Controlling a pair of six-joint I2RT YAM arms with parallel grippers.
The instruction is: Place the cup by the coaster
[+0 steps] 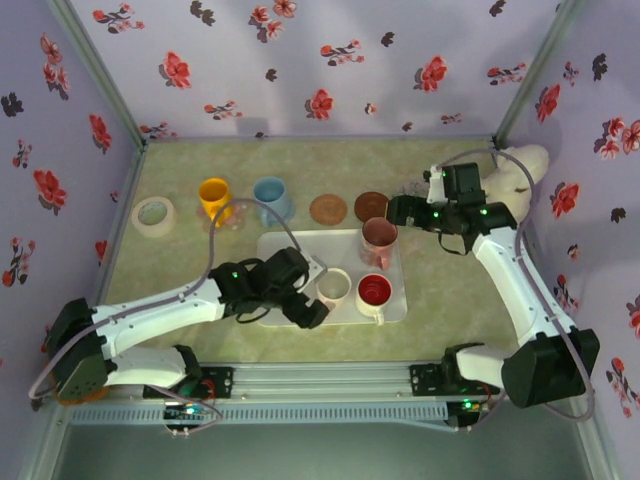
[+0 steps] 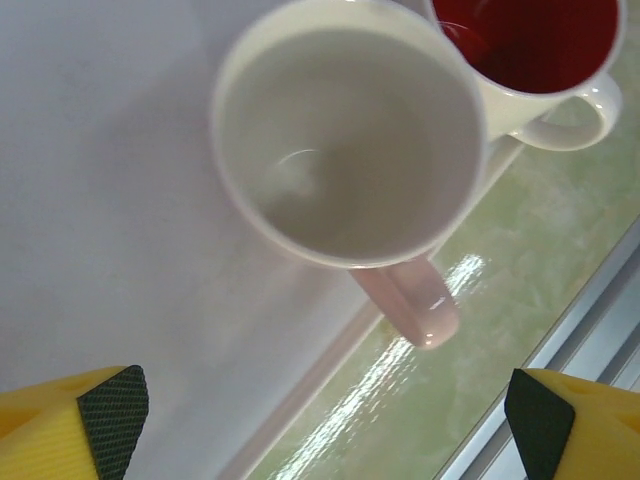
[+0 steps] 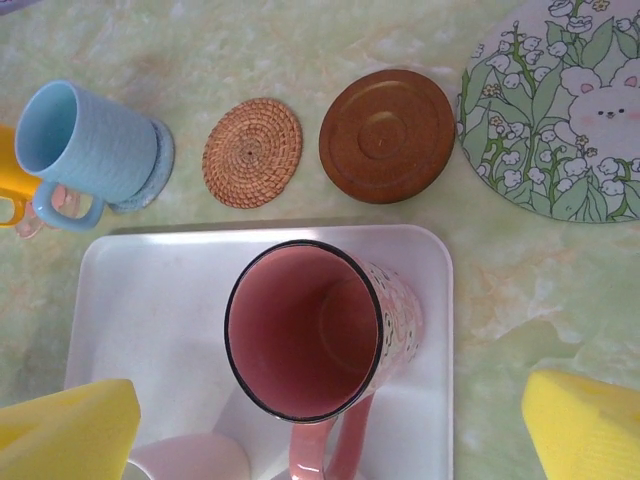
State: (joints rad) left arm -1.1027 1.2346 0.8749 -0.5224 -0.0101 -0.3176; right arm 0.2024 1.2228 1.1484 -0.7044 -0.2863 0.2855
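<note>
Tray — pink mug upright, mouth up, handle toward near edge.

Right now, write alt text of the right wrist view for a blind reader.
A tall pink mug stands on a white tray, before the open right gripper. Past the tray lie a woven coaster, a brown coaster and a floral bunny mat; a blue cup sits left.

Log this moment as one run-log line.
left gripper: open, above white cup on tray | right gripper: open, above pink mug on tray | woven coaster, brown coaster: bare
</note>
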